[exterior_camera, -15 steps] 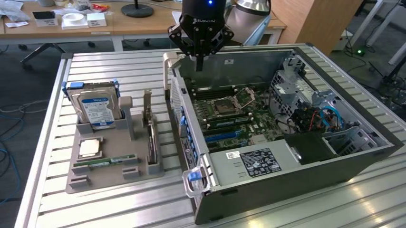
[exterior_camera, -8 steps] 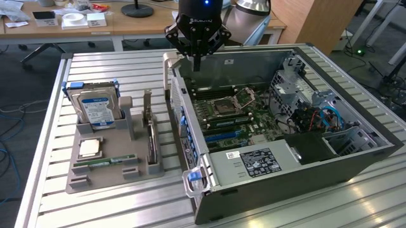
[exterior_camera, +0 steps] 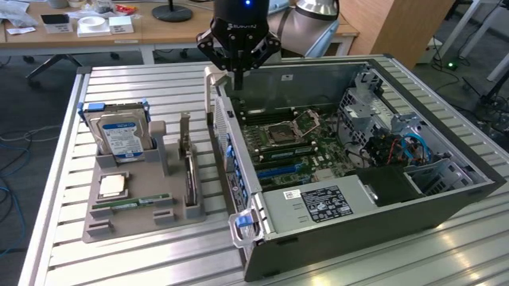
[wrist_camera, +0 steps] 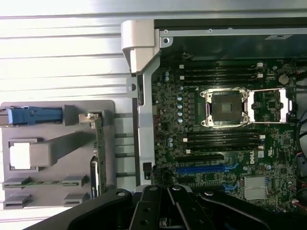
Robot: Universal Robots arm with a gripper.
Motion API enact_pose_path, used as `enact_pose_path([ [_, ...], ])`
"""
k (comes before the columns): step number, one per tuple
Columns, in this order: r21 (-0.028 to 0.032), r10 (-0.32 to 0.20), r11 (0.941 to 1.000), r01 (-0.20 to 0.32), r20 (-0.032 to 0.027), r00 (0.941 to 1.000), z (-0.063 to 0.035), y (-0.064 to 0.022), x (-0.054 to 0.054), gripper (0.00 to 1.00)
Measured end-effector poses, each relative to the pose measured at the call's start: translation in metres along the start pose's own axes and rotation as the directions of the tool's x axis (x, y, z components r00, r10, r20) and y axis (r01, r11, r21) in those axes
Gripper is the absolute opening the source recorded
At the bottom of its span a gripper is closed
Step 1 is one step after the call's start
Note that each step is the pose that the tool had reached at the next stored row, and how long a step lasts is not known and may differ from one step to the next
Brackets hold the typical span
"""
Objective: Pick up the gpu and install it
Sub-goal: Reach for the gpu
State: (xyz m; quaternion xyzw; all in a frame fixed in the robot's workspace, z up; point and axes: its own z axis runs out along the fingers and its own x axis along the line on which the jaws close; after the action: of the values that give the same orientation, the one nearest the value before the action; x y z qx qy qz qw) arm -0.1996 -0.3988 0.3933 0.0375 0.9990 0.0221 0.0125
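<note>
The black two-finger gripper (exterior_camera: 236,76) hangs in the upper centre of the exterior view, over the rear wall of the open grey computer case (exterior_camera: 358,238). Its fingers look pressed together with nothing between them. The gpu (exterior_camera: 189,173), a thin dark rectangular card with a silver metal end bracket, stands on its long edge in a slot of the grey plastic holder tray (exterior_camera: 135,223). That places it left of centre in the frame, just beside the case wall and well apart from the gripper.

Judged from this, the pick is the step in hand and is not yet begun. Doing it well calls for fingers opened wider than the card is thick. They should sit square across its upper edge near mid-length, clear of the bracket and the tray's posts. A straight vertical lift should keep the card from binding in its slot.

Counted:
- one gpu
- one silver hard drive with a blue-white label (exterior_camera: 119,138)
- one square silver processor chip (exterior_camera: 111,186)
- one narrow green memory stick (exterior_camera: 131,204)
- one tray
- one case
- one green motherboard (exterior_camera: 318,149)
</note>
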Motion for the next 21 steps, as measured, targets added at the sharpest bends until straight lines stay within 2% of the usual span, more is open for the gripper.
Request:
enact_pose_path([
  [5, 0.0, 0.0, 1.0, 0.0, 0.0, 1.0, -0.0002, -0.0007, 0.009, 0.11],
  [21, 0.0, 0.0, 1.0, 0.0, 0.0, 1.0, -0.0007, -0.0019, 0.026, 0.11],
])
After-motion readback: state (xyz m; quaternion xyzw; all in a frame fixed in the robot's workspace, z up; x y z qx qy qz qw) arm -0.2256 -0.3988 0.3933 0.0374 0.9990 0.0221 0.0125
